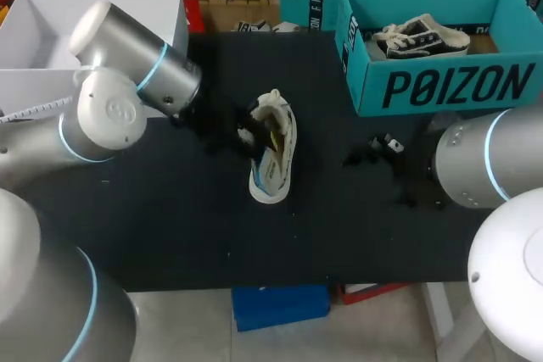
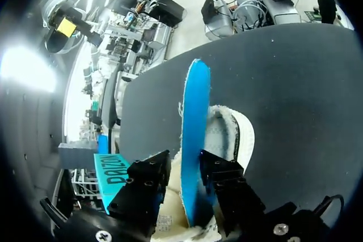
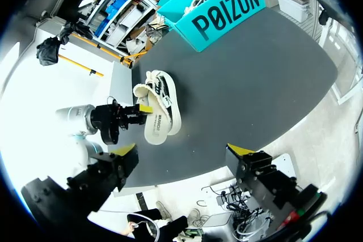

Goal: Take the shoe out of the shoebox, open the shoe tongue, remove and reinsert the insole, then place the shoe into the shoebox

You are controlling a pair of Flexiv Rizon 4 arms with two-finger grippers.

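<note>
A cream and black shoe (image 1: 273, 150) stands on its sole in the middle of the black table (image 1: 170, 226). From its opening (image 2: 227, 134) a blue insole (image 2: 193, 117) stands up on edge. My left gripper (image 1: 250, 129) is at the shoe's heel end, and in the left wrist view the left gripper (image 2: 184, 165) is shut on the insole. My right gripper (image 3: 181, 157) hangs open and empty, well back from the shoe (image 3: 159, 106) on its right. The teal shoebox (image 1: 441, 82) stands at the back right with a second shoe (image 1: 420, 37) inside.
A white open box (image 1: 51, 23) stands at the table's back left. The right arm's gripper (image 1: 382, 146) hovers in front of the teal shoebox (image 3: 227, 15). Bare table lies in front of the shoe.
</note>
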